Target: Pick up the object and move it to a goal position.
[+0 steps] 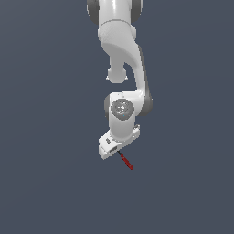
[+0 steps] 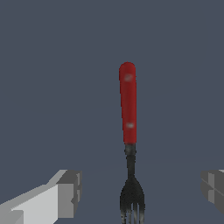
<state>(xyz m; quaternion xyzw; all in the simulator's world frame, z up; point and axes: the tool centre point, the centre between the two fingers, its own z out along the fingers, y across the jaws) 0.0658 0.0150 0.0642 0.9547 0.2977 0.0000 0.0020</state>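
While the white Franka arm (image 1: 122,55) reaches down from the top middle of the exterior view, its wrist bends toward the dark grey-blue counter (image 1: 45,183), which fills the whole scene with no edge or corner visible. At the end of the arm, the white claw (image 1: 112,148) hangs low over the surface, tilted so that its underside faces the lower part of the exterior view's right.

Just beside the claw, poking out from under it toward the exterior view's right, lies a tiny thin fork-like tool with a red handle and a dark grey-black head (image 1: 125,162). In the exterior view only its red handle and a short dark stretch of shaft show; the head end is hidden beneath the claw body. The tool looks far smaller than the claw.

Seen from the wrist camera, the same tool (image 2: 128,109) lies flat on the counter and runs lengthwise through the middle of the picture. Its rounded red handle points away from the camera, and its dark pronged head sits nearest the camera, between the two fingers. One light grey finger (image 2: 65,192) appears at one side, and the other finger (image 2: 213,188) at the opposite side. Both fingers stand well apart from the tool, with bare counter showing on each side of the head. The claw is spread wide, touching nothing and holding nothing.
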